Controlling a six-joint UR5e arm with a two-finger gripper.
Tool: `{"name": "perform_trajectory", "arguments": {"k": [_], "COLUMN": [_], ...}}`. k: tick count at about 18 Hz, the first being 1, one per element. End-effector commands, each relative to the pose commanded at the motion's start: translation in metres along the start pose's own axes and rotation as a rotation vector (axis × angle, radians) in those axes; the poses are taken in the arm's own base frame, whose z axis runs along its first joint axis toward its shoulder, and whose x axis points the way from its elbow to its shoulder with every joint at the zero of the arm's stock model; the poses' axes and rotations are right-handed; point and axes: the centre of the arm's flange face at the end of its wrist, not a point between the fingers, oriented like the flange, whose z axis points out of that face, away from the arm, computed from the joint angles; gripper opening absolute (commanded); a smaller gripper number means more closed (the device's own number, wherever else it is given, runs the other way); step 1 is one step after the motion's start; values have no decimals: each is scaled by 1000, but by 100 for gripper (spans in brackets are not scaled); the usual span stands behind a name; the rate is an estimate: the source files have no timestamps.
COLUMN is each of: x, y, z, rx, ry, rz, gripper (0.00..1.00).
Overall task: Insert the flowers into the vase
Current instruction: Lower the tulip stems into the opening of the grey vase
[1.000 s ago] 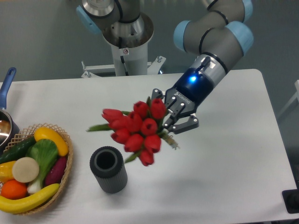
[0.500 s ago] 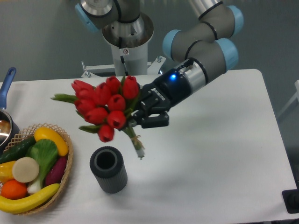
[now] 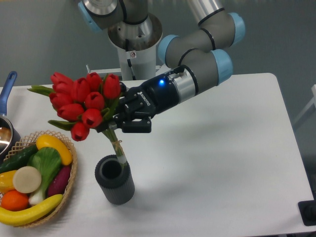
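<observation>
The vase [image 3: 114, 179] is just below the stem tips; the tool [image 3: 120, 120] above grips the tulips [image 3: 81, 101] tilted.

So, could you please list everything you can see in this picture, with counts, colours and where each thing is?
flowers: one bunch of red tulip buds with green stems, held tilted above the vase, stem ends at its mouth
vase: one, dark grey, ribbed, upright on the table, front left of centre
wicker basket: one, tan, at the left edge, holding colourful toy vegetables
pot: one, metal with a blue handle, far left, partly cut off
table: one, white
black object: one, at the lower right edge, too cropped to identify
gripper: one, black, shut on the flowers' stems
arm: one, grey with light blue joints, reaching in from the back
</observation>
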Motion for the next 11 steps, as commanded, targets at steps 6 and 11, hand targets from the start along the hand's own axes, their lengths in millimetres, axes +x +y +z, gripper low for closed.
{"name": "perform_trajectory", "arguments": {"k": [6,11], "x": [-5,-4], "y": [23,41], "z": [20,17], "rx": [3,2], "ry": [34,29], "rz": [-35,-69], "gripper": [27,27]}}
